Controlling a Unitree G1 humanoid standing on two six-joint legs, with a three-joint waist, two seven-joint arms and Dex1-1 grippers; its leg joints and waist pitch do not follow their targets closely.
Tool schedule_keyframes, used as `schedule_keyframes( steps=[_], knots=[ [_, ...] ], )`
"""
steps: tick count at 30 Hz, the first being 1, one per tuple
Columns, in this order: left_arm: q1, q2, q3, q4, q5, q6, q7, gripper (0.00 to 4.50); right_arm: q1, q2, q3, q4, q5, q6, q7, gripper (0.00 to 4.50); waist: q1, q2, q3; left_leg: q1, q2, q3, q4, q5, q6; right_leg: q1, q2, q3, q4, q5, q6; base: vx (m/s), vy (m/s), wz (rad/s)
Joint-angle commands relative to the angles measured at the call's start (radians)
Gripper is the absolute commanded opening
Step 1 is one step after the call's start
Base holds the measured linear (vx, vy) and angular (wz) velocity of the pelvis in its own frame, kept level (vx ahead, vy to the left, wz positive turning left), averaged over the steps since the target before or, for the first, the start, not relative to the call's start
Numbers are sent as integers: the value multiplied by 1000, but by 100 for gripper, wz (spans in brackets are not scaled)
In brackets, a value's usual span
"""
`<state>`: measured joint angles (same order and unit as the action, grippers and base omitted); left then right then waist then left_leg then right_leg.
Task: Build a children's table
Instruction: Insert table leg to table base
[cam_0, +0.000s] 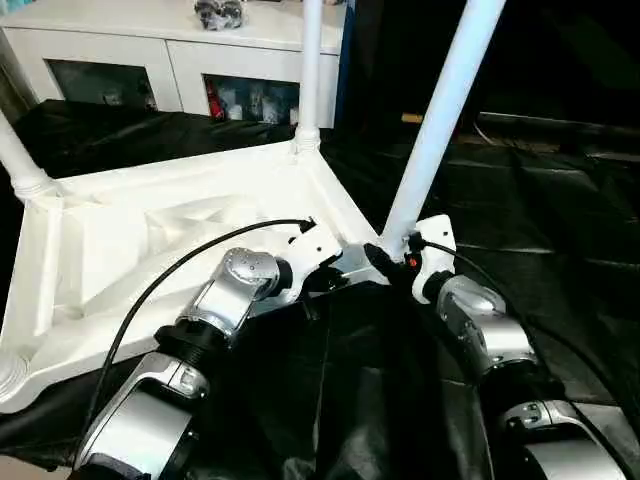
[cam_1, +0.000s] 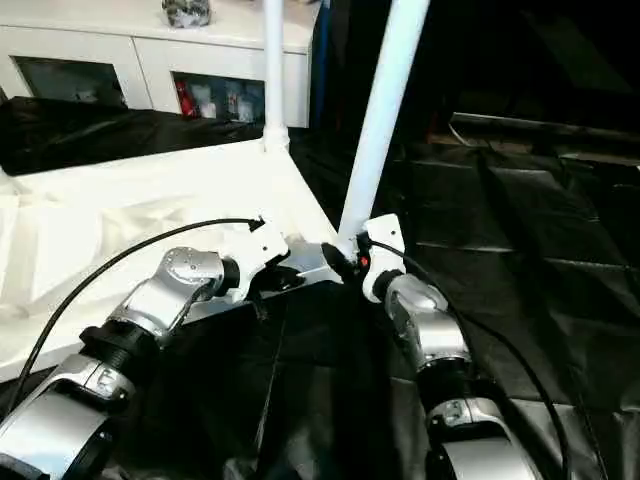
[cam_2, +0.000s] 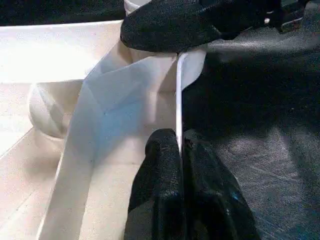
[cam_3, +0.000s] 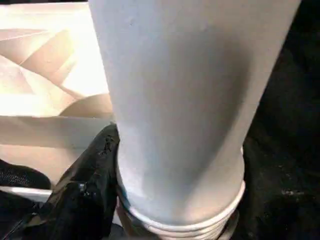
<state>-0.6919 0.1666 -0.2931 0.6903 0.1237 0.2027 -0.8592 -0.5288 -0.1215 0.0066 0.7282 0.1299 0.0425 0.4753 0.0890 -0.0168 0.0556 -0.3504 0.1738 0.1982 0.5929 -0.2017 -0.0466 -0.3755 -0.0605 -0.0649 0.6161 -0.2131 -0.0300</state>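
Black sheeting underlies the upturned white ribbed plastic table top (cam_0: 150, 240); your left claw (cam_2: 179, 150) pinches its rim steady, right claw (cam_0: 392, 262) clasps the white tube leg (cam_0: 440, 120) at centre frame.

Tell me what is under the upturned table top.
A black sheet shows beyond the table top and beneath its near edge. What lies directly under the top is covered by it.
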Motion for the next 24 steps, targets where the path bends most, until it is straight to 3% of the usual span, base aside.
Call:
schedule_keyframes(
  steps=[1,4,7,8,9,12,14,15,20,24],
  knots=[
    [-17,-58,-25,-4,-23,-43,-7,0,16,57,55,39,-9,26,59,343,1,-4,-55,4,69,-36,-75,-137,41,36,-110,63,-80,-151,-217,0,0,0],
    [-6,-36,-39,-10,-26,-75,-48,0,20,27,72,6,2,20,116,387,1,-6,-56,3,71,-35,-76,-139,48,36,-110,62,-81,-159,-214,0,0,0],
    [8,-23,-44,-28,-37,-97,-94,0,30,-1,78,-20,9,19,174,387,3,-6,-59,0,70,-35,-73,-118,63,39,-111,63,-77,-125,-215,0,0,0],
    [29,0,-50,-59,-54,-110,-165,0,51,-53,97,-63,18,9,294,387,1,-8,-58,0,71,-34,-73,-108,68,38,-110,62,-75,-110,-221,0,0,0],
    [29,0,-50,-59,-54,-110,-165,0,51,-53,97,-63,18,9,294,387,4,-10,-60,-2,70,-36,-71,-105,75,44,-111,61,-73,-101,-222,0,0,0],
    [55,38,-62,-98,-70,-134,-256,0,80,-129,123,-113,32,-5,463,387,12,-6,-61,-1,73,-32,-67,-88,106,39,-107,60,-68,-55,-236,0,0,0],
    [55,38,-62,-98,-70,-134,-256,0,80,-129,123,-113,32,-5,463,387,13,-5,-59,0,75,-30,-68,-97,104,35,-106,59,-68,-63,-244,0,0,0],
    [67,63,-67,-118,-88,-135,-315,0,93,-175,137,-140,45,5,565,387,16,-4,-59,1,75,-31,-69,-103,100,38,-106,58,-69,-71,-244,0,0,0],
    [91,118,-70,-169,-127,-128,-455,0,116,-275,200,-192,48,22,780,349,28,-3,-57,0,77,-30,-68,-121,98,36,-105,57,-70,-102,-242,0,0,0],
    [101,147,-77,-182,-129,-131,-508,0,118,-301,231,-203,31,12,841,310,29,-2,-57,0,78,-31,-70,-128,89,35,-106,57,-72,-128,-238,0,0,0]
  ],
)
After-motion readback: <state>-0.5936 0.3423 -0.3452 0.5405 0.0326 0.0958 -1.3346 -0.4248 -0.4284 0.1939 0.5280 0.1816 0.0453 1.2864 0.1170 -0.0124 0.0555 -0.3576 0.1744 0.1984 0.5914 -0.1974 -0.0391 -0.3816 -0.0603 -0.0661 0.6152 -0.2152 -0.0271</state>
